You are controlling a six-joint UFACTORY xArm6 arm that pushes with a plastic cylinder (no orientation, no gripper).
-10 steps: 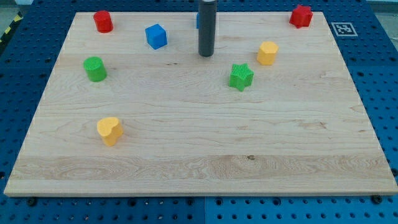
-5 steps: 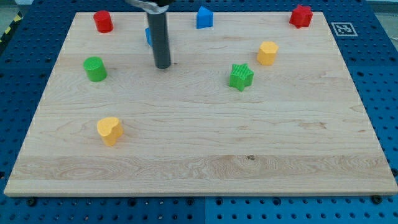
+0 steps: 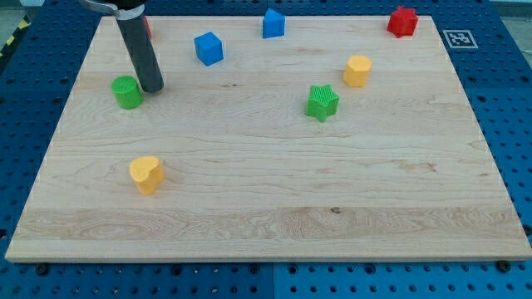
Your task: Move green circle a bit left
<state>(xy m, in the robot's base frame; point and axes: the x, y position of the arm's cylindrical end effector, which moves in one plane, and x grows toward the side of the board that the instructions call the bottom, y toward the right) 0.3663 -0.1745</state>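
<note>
While I watched remotely, the table (image 3: 266,216) carried eight visible blocks: two green, two yellow, two blue, two red. My tip (image 3: 152,87), a bare rod without jaws, sat just right of the green circle (image 3: 127,92), near the view's left edge.

Wooden board (image 3: 274,191) lies on a blue perforated table (image 3: 25,91), with a black-and-white fiducial tag (image 3: 457,37) just off the board's top right corner. Along the view's top: blue cube (image 3: 209,48) left of centre, a second blue block (image 3: 273,24) near the top edge, red block (image 3: 402,21) in the top right corner. Yellow hexagonal block (image 3: 357,71) sits right of centre with the green star (image 3: 322,102) just below and to its left, apart from it; yellow heart-shaped block (image 3: 147,174) stands alone at lower left.
</note>
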